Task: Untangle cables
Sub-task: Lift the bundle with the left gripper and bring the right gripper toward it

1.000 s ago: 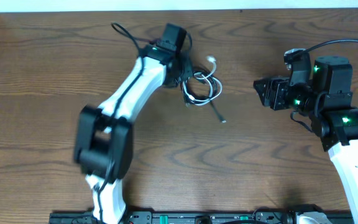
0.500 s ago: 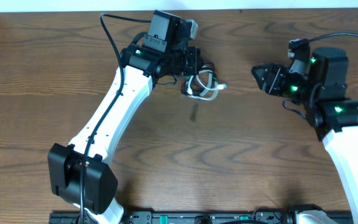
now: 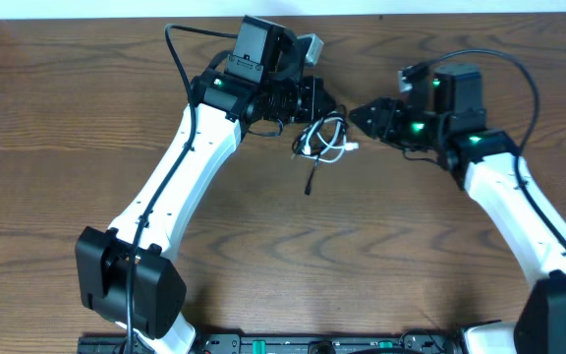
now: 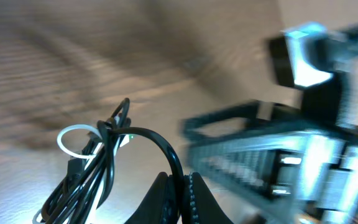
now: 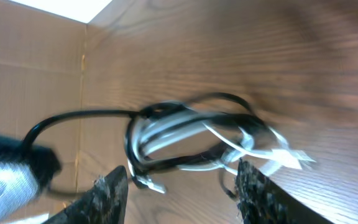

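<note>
The black and white cables hang as one tangled bundle (image 3: 324, 140) well above the wooden table (image 3: 430, 265), near its rear middle. My left gripper (image 3: 319, 99) is shut on a loop of the black cable (image 4: 160, 146), which rises between its closed fingers (image 4: 166, 196). In the left wrist view the white cable (image 4: 73, 132) loops through the black coils lower left. A black tail (image 3: 310, 181) dangles toward the table. My right gripper (image 3: 358, 116) stands open just right of the bundle. In the right wrist view the coils (image 5: 185, 134) and a white plug (image 5: 286, 153) lie ahead of its fingers (image 5: 110, 193).
The table's rear edge meets a white wall (image 3: 411, 8) just behind both grippers. A cardboard panel (image 5: 30, 68) stands at the table's left side. The left arm's own thick black wire (image 3: 180, 44) arcs behind its wrist.
The left arm swung back and right, carrying the bundle up off the table by the black cable. The right arm travelled left until its open jaws face the bundle.
</note>
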You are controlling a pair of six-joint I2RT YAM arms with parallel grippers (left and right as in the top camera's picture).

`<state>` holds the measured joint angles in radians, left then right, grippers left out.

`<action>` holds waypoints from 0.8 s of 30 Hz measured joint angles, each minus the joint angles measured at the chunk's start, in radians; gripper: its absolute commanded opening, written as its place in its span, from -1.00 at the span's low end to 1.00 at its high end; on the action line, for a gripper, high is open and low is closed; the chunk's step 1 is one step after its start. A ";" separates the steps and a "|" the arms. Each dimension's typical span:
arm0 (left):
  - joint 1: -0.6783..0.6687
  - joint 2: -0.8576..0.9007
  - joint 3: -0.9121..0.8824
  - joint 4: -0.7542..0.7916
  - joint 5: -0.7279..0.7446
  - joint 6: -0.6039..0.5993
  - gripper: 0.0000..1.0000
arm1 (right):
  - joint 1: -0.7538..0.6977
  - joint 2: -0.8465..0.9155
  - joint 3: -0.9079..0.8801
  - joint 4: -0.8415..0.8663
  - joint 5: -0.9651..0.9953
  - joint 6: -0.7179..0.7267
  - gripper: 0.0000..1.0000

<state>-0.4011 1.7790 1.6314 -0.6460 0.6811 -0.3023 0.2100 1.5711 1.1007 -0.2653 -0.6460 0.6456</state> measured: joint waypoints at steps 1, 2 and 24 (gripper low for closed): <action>0.000 0.000 0.000 0.000 0.021 0.000 -0.85 | 0.010 0.010 0.000 0.011 -0.006 0.002 0.03; 0.000 0.000 0.000 0.000 0.037 0.000 -0.85 | 0.016 0.017 0.000 0.018 -0.010 0.004 0.02; 0.000 0.000 0.000 0.000 0.298 -0.060 -0.85 | 0.037 0.126 0.000 -0.072 0.224 -0.022 0.21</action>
<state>-0.4011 1.7794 1.6314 -0.6456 0.9794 -0.3618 0.2474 1.6970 1.1007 -0.3374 -0.4225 0.6239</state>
